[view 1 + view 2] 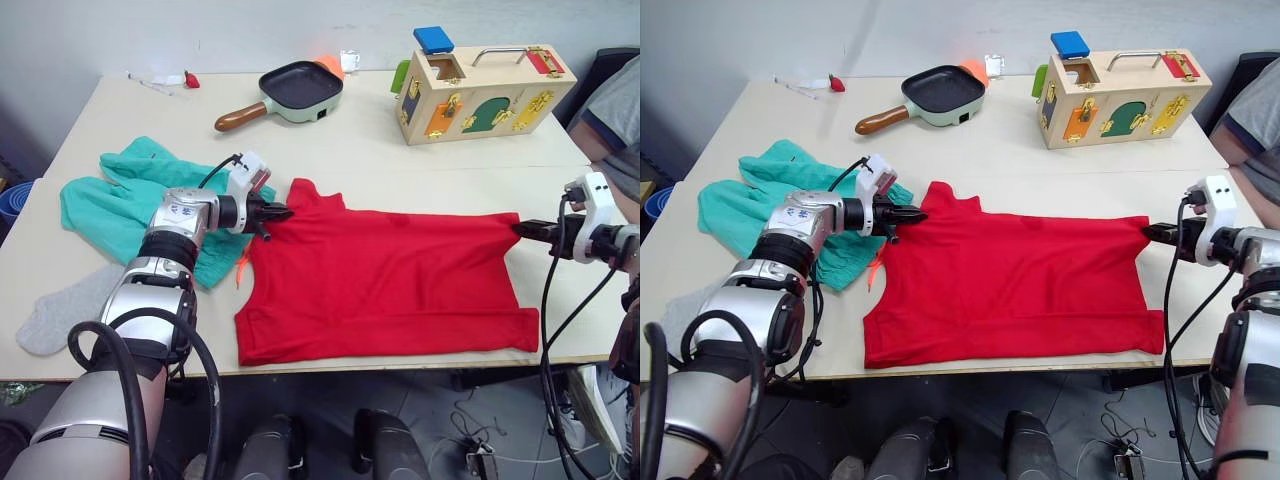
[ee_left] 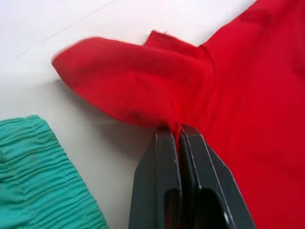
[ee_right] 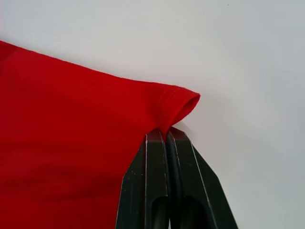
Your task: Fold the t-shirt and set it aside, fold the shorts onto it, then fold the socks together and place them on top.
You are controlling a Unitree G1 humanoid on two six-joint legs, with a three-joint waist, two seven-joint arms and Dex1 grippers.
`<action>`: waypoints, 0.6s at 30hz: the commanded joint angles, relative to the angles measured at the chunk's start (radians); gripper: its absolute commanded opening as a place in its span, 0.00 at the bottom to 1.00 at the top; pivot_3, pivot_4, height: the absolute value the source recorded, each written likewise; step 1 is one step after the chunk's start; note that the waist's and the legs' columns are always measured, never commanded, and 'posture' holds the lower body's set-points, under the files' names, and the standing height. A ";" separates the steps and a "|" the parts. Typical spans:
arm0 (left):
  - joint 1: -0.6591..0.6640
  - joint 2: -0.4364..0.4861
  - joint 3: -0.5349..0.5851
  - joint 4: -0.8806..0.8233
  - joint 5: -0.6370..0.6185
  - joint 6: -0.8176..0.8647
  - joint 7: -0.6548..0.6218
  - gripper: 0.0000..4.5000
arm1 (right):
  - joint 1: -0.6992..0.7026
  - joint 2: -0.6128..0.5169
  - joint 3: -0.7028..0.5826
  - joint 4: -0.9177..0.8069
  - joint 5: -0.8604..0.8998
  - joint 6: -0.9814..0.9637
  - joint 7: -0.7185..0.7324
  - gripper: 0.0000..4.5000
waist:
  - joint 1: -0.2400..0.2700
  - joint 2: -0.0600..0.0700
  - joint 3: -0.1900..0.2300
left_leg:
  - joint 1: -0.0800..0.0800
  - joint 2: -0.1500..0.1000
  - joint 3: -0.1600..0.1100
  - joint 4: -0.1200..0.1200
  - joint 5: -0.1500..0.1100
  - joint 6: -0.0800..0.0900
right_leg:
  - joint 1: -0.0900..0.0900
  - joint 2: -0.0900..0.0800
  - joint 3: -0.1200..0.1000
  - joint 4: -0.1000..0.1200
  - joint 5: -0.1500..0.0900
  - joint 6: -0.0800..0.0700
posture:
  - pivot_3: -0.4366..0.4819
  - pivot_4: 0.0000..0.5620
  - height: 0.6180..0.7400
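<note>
Left gripper (image 2: pixel 179 130) clamped tight on the t-shirt (image 1: pixel 390 275), pinching a fold of red fabric at the shoulder end, by the sleeve. Right gripper (image 3: pixel 167 135) likewise closed on the hem corner at the opposite end. Pinned at both ends of the far edge, probably to lift that edge and fold it toward the near one. Spread flat lengthwise across the table (image 1: pixel 120 110), near edge close to the table front. Shorts (image 1: pixel 120 205) bunched just beside the left gripper, partly under that arm, parked for the next step. One sock (image 1: pixel 60 312) at the near left table edge, well apart from the shirt. Frying pan (image 1: pixel 290 92) and wooden latch box (image 1: pixel 480 95) at the back, clear of the work area. Person's arm (image 1: pixel 612 112) at the far right.
</note>
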 commanded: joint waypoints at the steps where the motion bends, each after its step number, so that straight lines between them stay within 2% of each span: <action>1: 0.016 0.022 -0.023 -0.069 0.013 -0.008 -0.033 0.00 | 0.035 -0.032 -0.012 -0.039 0.018 0.009 0.036 0.01 | 0.000 0.000 0.000 | 0.000 0.000 0.000 0.000 0.000 0.000 | 0.000 0.000 0.000 0.000 0.000 0.000 | 0.48 0.27 1.00; 6: 0.053 0.026 -0.040 -0.130 0.016 0.003 -0.052 0.00 | 0.077 -0.028 -0.004 -0.059 0.020 0.031 0.077 0.01 | 0.000 0.000 0.000 | 0.000 0.000 0.000 0.001 0.000 0.000 | 0.000 0.000 0.000 0.001 0.000 0.000 | 0.48 0.27 1.00; 15: 0.110 0.047 -0.061 -0.215 0.020 0.041 -0.068 0.00 | 0.146 -0.030 -0.013 -0.082 0.027 0.013 0.052 0.01 | 0.001 0.000 0.000 | 0.000 0.000 0.000 0.002 -0.001 -0.001 | 0.000 -0.001 0.002 0.002 0.000 0.000 | 0.48 0.27 1.00; 18: 0.119 0.046 -0.063 -0.228 0.013 0.068 -0.064 0.00 | 0.164 -0.033 -0.002 -0.098 0.031 0.043 0.099 0.01 | 0.000 0.000 0.000 | 0.000 0.000 0.000 0.003 -0.001 -0.001 | 0.000 -0.001 0.002 0.003 0.000 0.000 | 0.48 0.27 1.00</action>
